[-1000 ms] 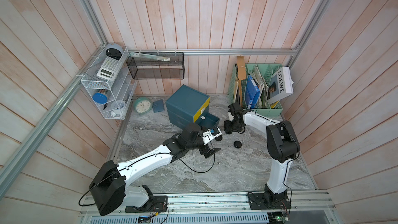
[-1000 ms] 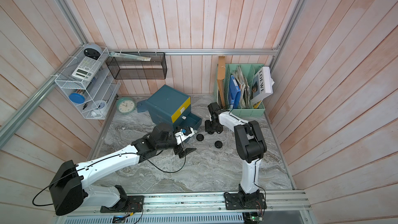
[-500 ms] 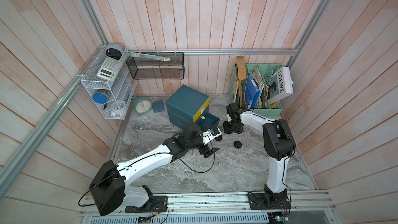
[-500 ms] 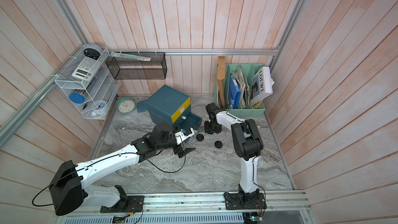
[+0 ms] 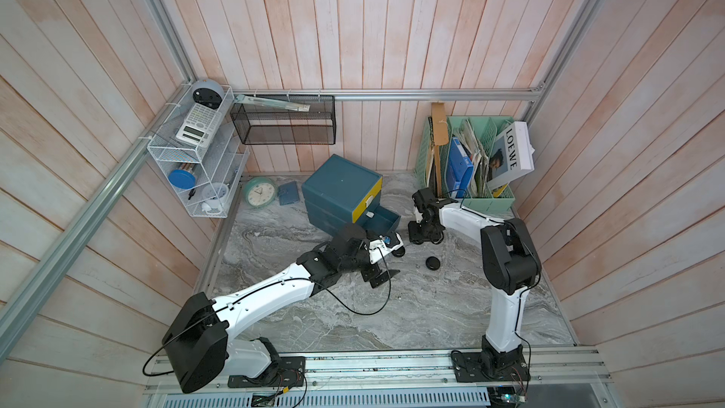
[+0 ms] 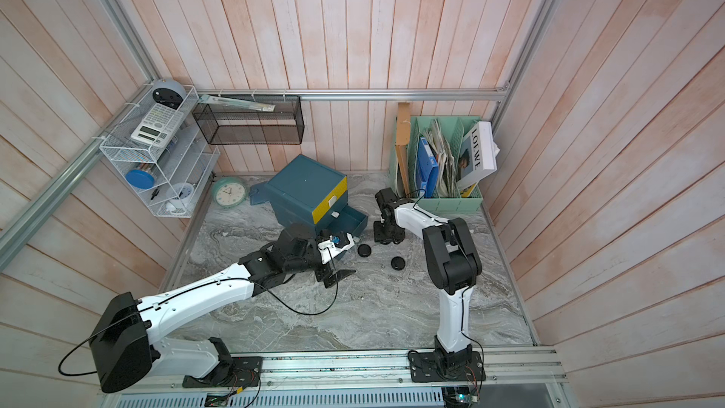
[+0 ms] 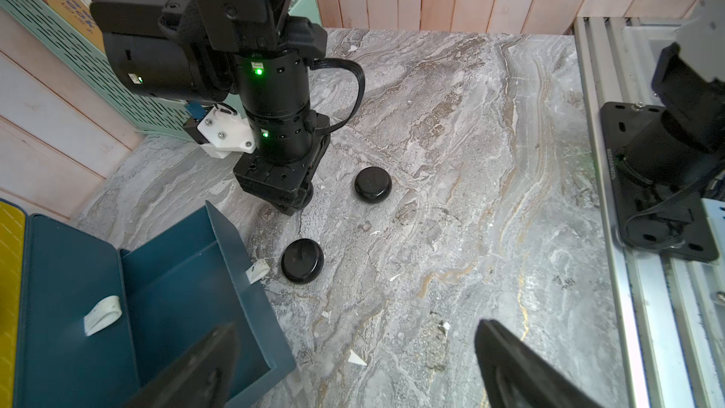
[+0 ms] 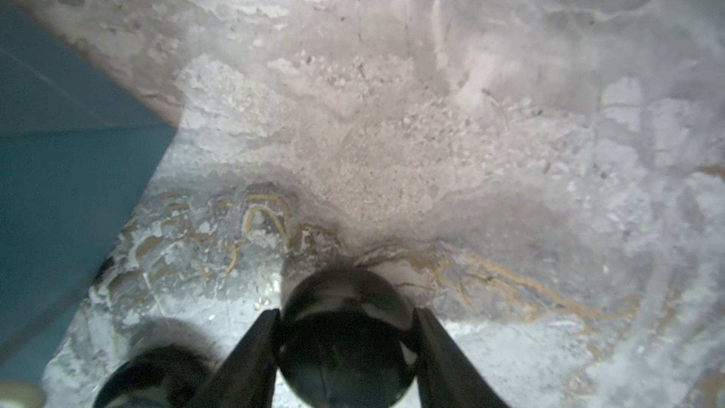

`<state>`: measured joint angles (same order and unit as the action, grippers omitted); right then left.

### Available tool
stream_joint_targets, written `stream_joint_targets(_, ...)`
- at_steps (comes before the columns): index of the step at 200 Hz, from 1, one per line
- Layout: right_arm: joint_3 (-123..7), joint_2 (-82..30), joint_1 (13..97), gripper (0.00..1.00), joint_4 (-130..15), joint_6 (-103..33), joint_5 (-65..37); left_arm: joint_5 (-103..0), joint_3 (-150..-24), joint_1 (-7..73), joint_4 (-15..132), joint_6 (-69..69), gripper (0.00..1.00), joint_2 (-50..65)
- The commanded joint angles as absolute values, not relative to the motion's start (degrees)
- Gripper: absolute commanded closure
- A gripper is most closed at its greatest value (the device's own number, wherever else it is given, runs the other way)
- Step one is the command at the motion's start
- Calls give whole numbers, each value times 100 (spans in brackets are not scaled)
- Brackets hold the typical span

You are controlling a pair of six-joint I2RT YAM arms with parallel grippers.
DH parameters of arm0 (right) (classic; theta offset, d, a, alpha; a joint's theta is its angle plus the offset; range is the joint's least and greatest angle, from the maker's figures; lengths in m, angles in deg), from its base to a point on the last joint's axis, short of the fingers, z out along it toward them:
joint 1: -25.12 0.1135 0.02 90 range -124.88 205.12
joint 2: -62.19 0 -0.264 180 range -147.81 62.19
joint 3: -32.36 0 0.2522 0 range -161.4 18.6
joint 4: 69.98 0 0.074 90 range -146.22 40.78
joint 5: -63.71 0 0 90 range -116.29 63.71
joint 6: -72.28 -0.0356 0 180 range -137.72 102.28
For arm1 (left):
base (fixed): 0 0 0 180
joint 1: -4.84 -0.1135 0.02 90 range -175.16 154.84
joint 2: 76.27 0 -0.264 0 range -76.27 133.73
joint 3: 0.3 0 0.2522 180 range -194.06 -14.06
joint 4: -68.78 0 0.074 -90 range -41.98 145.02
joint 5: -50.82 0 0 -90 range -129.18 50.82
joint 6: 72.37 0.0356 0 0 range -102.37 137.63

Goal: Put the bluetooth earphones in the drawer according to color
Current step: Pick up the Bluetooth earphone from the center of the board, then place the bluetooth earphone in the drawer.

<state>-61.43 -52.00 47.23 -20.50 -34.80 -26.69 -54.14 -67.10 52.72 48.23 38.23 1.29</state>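
The drawer [image 5: 341, 190] [image 6: 306, 186] is a teal cabinet with a yellow top front; its bottom tray [image 5: 382, 219] [image 7: 176, 288] is pulled out and looks bare inside. My right gripper [image 5: 425, 235] [image 8: 345, 347] points down beside that tray, shut on a glossy black earphone case [image 8: 345, 331] low over the marble. Two more black cases lie loose on the table, one [image 5: 399, 253] [image 7: 302, 260] by the tray's corner and one [image 5: 433, 263] [image 7: 373, 184] further out. My left gripper [image 5: 392, 261] [image 7: 353, 370] is open and holds nothing, one finger over the tray's front.
A mint clock [image 5: 259, 191] and a small blue pouch [image 5: 288, 193] sit left of the cabinet. A mint file rack [image 5: 470, 174] with books stands at the back right. A wire shelf [image 5: 196, 158] and a black mesh basket [image 5: 284, 123] hang on the walls.
The right jaws have narrowed onto the black case and that arm's elbow has shifted slightly left. The left arm has stayed still.
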Motion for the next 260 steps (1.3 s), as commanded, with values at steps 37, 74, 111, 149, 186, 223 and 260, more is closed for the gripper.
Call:
stream_joint_targets(37,-6061,-4382,4801,54,-2113,-3541,-2743,-5225,-6803,5283,4899,3995,0,-176)
stream_joint_targets(74,-6124,-4055,4961,53,-2179,-3498,-2576,-5164,-6833,5134,5000,3813,0,-355)
stream_joint_targets(111,-6229,-3820,5239,53,-2350,-3409,-2465,-5014,-6684,4990,5364,3723,0,-590)
stream_joint_targets(149,-6468,-3898,5463,53,-2524,-3416,-2240,-4949,-6607,4771,5527,3644,0,-739)
stream_joint_targets(186,-6696,-4105,5634,53,-2567,-3454,-2067,-4982,-6622,4487,5528,3611,0,-861)
stream_joint_targets(223,-6849,-4354,5788,53,-2709,-3561,-1869,-5018,-6583,4290,5625,3536,0,-949)
stream_joint_targets(260,-6928,-4542,5836,53,-2875,-3721,-1603,-5008,-6581,4187,5619,3547,0,-959)
